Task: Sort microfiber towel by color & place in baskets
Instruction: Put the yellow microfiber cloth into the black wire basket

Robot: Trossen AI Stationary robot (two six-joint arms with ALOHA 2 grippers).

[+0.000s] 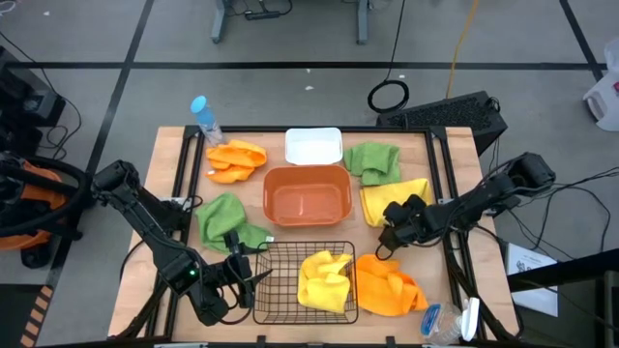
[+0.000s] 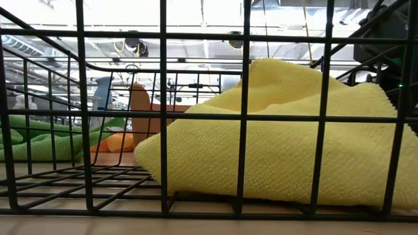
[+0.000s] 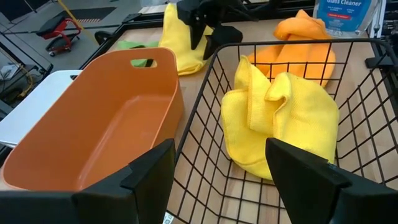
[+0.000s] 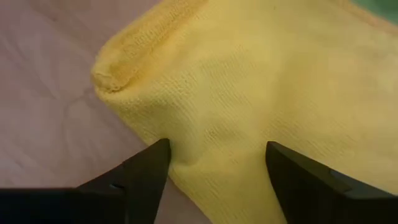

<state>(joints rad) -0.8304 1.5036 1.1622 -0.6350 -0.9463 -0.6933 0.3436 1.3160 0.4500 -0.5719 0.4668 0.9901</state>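
Yellow towel (image 2: 274, 150): fuzzy, crumpled, inside the black wire basket (image 1: 280, 290) at the desk's near edge.
Left gripper (image 1: 253, 275): partly open, empty, at that basket's rim.
Right gripper (image 1: 395, 232): spread open over the second yellow towel (image 1: 392, 196), right of the orange tub (image 1: 307, 193).

Wooden table (image 1: 440, 164) with towels (image 1: 223, 218), baskets (image 1: 307, 193)

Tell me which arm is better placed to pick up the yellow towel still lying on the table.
Right. The right gripper hangs open directly over the loose yellow towel beside the orange tub. The left gripper sits open at the black wire basket, farther away.
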